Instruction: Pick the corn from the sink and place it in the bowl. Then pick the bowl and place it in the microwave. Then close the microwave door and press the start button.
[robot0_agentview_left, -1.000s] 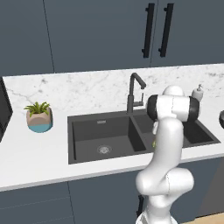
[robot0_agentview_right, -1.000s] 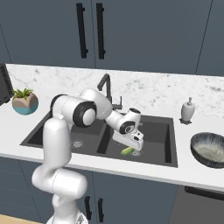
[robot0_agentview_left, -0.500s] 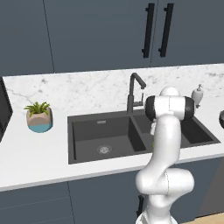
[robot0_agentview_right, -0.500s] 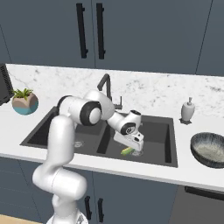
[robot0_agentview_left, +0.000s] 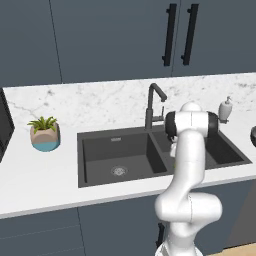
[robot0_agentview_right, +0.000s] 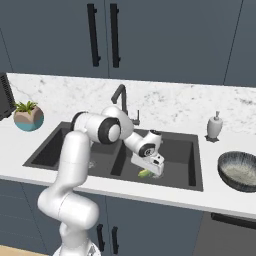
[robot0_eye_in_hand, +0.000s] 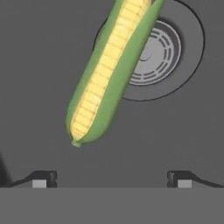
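Observation:
The corn (robot0_eye_in_hand: 109, 74), a yellow cob wrapped in green husk, lies on the floor of the sink's right basin and reaches over the round steel drain (robot0_eye_in_hand: 155, 48). My gripper (robot0_eye_in_hand: 111, 177) hangs just above it, open, with wide-set fingertips (robot0_eye_in_hand: 43, 177) and nothing between them. From the right base view the gripper (robot0_agentview_right: 151, 165) is down inside the dark sink (robot0_agentview_right: 196, 186), close over the corn (robot0_agentview_right: 145, 173). The ribbed dark bowl (robot0_agentview_right: 241, 170) stands on the counter right of the sink. A dark slab (robot0_agentview_right: 3, 95) at the far left may belong to the microwave; I cannot tell.
A tall black faucet (robot0_agentview_right: 121, 97) rises behind the divider between the basins, close to my arm. A white soap dispenser (robot0_agentview_right: 215, 127) stands at the back right. A potted plant (robot0_agentview_right: 28, 116) sits left of the sink. Dark cabinets hang above.
The gripper has sunk a little lower into the right basin, nearer the corn. Its jaws stay wide and the corn has not moved.

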